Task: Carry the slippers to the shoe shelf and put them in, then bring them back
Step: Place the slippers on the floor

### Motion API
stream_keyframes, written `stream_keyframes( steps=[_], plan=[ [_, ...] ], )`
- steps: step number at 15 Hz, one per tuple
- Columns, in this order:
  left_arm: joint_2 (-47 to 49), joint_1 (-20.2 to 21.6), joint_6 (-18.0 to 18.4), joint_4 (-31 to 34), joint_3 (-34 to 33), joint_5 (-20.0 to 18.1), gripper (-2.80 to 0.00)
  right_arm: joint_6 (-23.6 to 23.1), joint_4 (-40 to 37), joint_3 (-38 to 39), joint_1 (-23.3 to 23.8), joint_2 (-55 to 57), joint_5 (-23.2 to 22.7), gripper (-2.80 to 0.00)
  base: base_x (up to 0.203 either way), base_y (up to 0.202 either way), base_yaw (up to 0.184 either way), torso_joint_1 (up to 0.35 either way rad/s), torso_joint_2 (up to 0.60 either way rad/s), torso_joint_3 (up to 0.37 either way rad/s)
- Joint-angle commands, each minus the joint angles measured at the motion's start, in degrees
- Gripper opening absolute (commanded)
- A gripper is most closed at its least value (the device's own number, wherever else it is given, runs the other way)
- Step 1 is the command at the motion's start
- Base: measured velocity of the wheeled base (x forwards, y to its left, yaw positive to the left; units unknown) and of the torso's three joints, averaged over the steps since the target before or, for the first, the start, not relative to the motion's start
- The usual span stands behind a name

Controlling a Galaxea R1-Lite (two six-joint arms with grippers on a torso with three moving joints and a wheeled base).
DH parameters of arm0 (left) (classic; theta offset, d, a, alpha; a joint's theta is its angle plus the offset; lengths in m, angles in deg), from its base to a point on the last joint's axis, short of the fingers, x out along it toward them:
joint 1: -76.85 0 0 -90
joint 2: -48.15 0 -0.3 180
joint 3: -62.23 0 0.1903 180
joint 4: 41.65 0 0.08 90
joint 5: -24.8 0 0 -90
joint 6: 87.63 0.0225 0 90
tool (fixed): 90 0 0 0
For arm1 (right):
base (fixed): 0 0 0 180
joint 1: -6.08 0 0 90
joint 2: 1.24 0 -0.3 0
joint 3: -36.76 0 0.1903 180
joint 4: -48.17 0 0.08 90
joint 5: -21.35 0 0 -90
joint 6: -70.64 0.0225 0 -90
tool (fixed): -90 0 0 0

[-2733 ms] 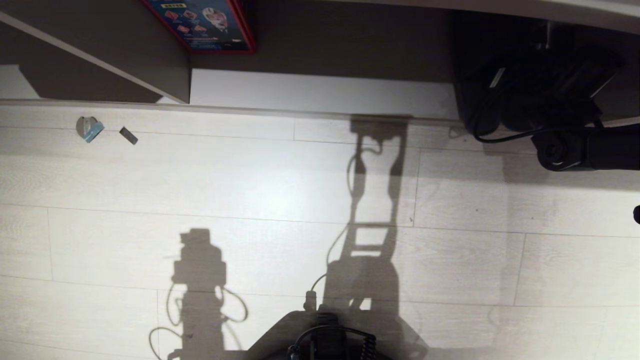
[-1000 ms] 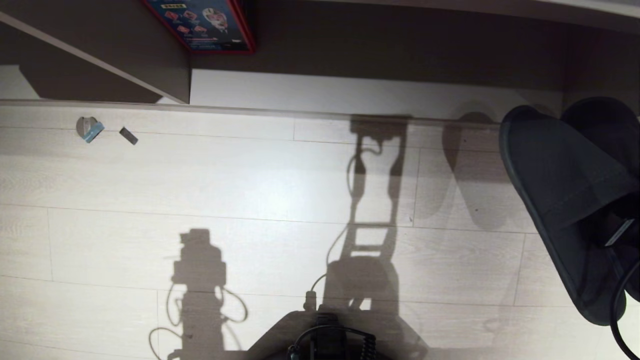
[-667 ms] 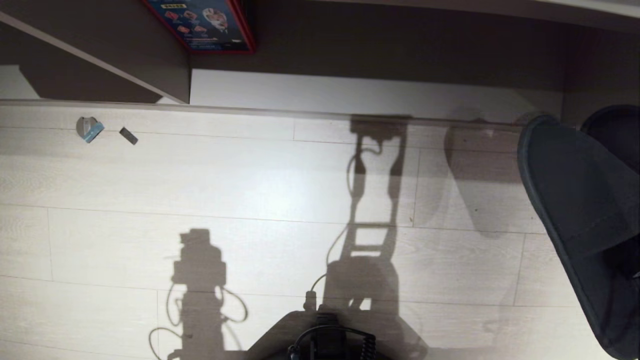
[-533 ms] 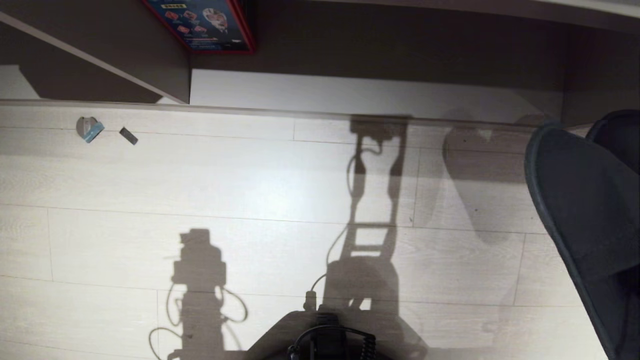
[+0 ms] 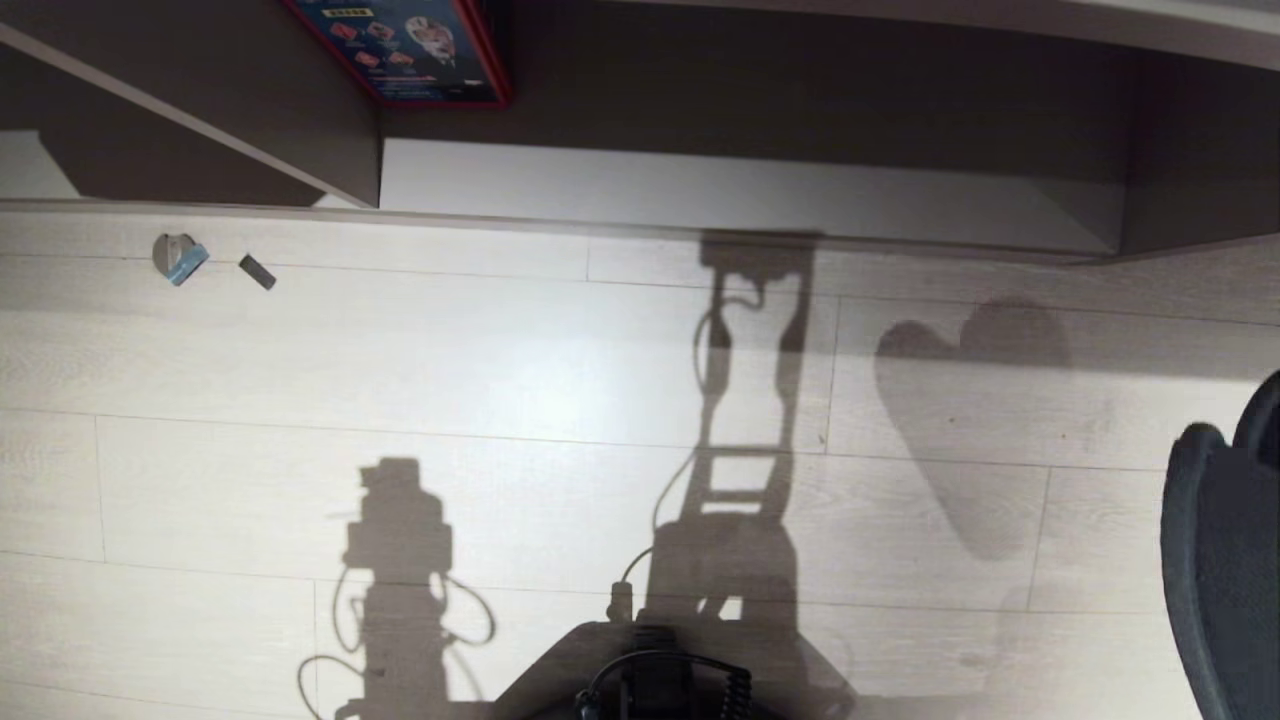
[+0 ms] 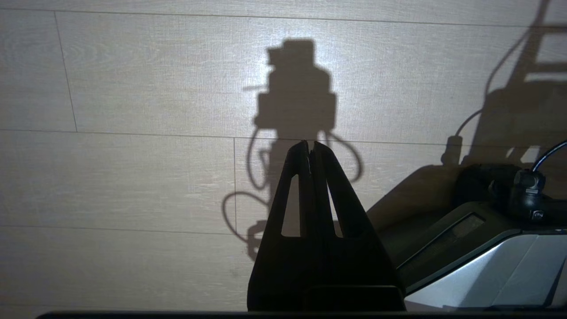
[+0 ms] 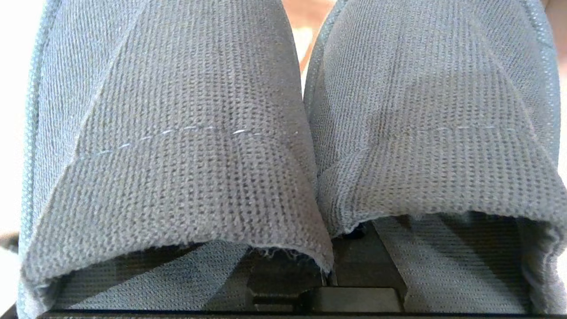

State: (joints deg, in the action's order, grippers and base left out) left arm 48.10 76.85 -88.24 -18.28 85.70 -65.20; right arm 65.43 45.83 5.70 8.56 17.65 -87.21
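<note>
Looking down from the head: slippers (image 5: 1225, 580) hanging at the right edge, clear of the floor (image 5: 500, 380), casting a heart-shaped shadow (image 5: 965, 420) on the boards. Shoe shelf (image 5: 740, 190) just ahead, pale bottom board bare, interior dark, with a red-edged box (image 5: 410, 50) in the upper compartment. Two small scraps (image 5: 200, 262) lying on the floor at far left, well apart from everything.

Seen from the left wrist: left gripper (image 6: 309, 153) pressed closed on nothing, parked above the floor beside the robot's base (image 6: 478, 248).

Seen from the right wrist: both slippers side by side, touching along their inner edges, filling the view; right gripper (image 7: 330, 277) clamped tight between them, apparently pinching both inner edges together.

Judging from the emptied shelf, likely the return leg. Best done by keeping the pinch firm, carrying the soft pair level and clear of the boards, then lowering until both soles rest flat before letting go.
</note>
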Motion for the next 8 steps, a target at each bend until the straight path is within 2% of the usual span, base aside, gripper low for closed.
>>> stream_keyframes(
  steps=[1, 4, 8],
  plan=[
    [0.05, 0.00, 0.00, 0.00, -0.01, 0.00, -2.80, -0.13, -3.45, 1.33, -0.18, -6.32, 1.31, -2.80, 0.000, 0.000, 0.000, 0.000, 0.00, 0.000],
    [0.05, 0.00, 0.09, 0.00, -0.01, 0.00, -2.80, -0.65, -4.21, 7.57, -0.27, -7.27, 8.65, -2.80, 0.000, 0.000, 0.000, 0.000, 0.00, 0.000],
    [0.05, 0.00, 0.09, 0.00, -0.01, 0.00, -2.80, -0.49, -7.08, 7.77, -1.22, -12.49, 10.17, -2.80, 0.000, 0.000, 0.000, 0.000, 0.00, 0.000]
  ],
)
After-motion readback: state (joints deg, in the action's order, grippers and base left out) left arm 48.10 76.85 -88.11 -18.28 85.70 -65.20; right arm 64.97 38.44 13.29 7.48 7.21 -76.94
